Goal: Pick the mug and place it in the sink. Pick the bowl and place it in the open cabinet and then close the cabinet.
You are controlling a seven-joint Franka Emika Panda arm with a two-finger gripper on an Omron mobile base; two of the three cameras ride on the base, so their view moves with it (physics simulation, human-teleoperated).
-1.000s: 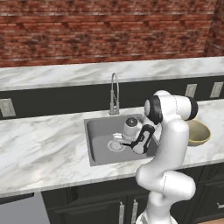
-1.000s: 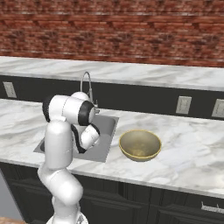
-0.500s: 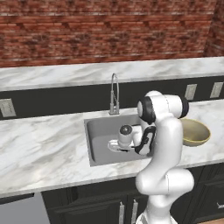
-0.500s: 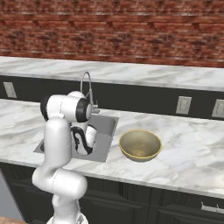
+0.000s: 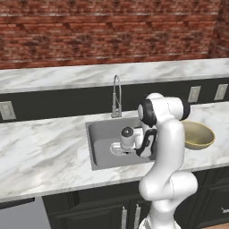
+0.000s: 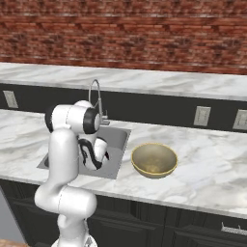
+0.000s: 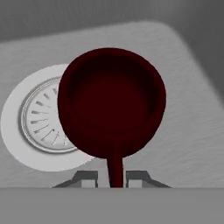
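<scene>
In the sink, one mug, let go.

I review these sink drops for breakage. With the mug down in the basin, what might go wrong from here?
1. The mug rests partly over the drain, its handle between the end effector fingers; it may tip or roll.
2. The end effector works low inside the sink; lifting out carelessly may clip the basin wall or faucet.
3. The bowl sits close to the sink edge, so a wide arm swing might knock it.
</scene>
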